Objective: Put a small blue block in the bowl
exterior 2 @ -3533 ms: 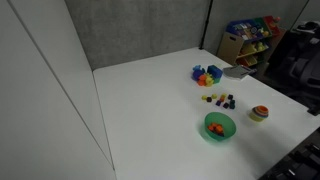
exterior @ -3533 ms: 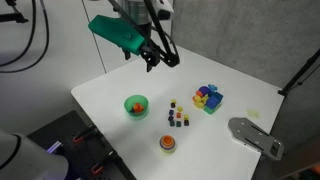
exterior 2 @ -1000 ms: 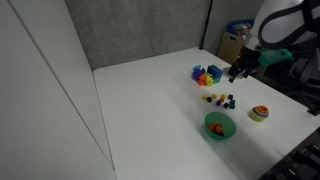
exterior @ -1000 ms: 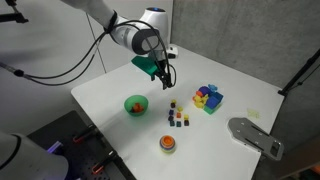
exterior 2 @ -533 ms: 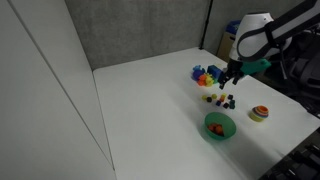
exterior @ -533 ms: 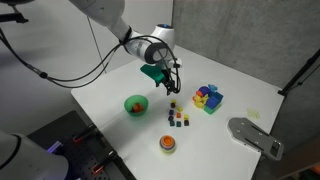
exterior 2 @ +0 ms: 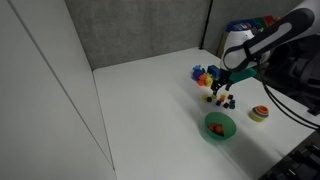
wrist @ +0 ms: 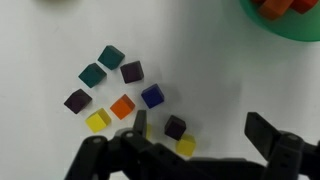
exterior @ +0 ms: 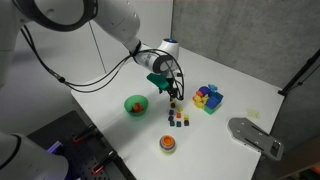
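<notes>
The small blue block (wrist: 152,96) lies on the white table among several tiny cubes: teal, purple, orange and yellow. My gripper (wrist: 199,127) is open and empty just above this cluster. A dark purple cube (wrist: 175,127) and a yellow cube (wrist: 186,146) lie between the fingers, and the blue block is just beyond the left finger (wrist: 137,124). The green bowl (wrist: 300,30) sits at the top right of the wrist view and holds orange-red pieces. In both exterior views the gripper (exterior: 175,97) (exterior 2: 218,92) hangs over the cubes (exterior: 178,118) (exterior 2: 226,101), near the bowl (exterior: 135,105) (exterior 2: 219,126).
A blue-yellow-purple pile of larger blocks (exterior: 208,98) (exterior 2: 205,75) stands beyond the cubes. A stack of colourful cups, orange-red on top (exterior: 167,143) (exterior 2: 260,113), stands near the table's edge. A grey plate (exterior: 255,136) juts out beside the table. A toy shelf (exterior 2: 250,35) stands behind.
The arm has come down from high over my side of the table and moved across to just above the cluster of tiny cubes. The gripper stays open. No object has moved.
</notes>
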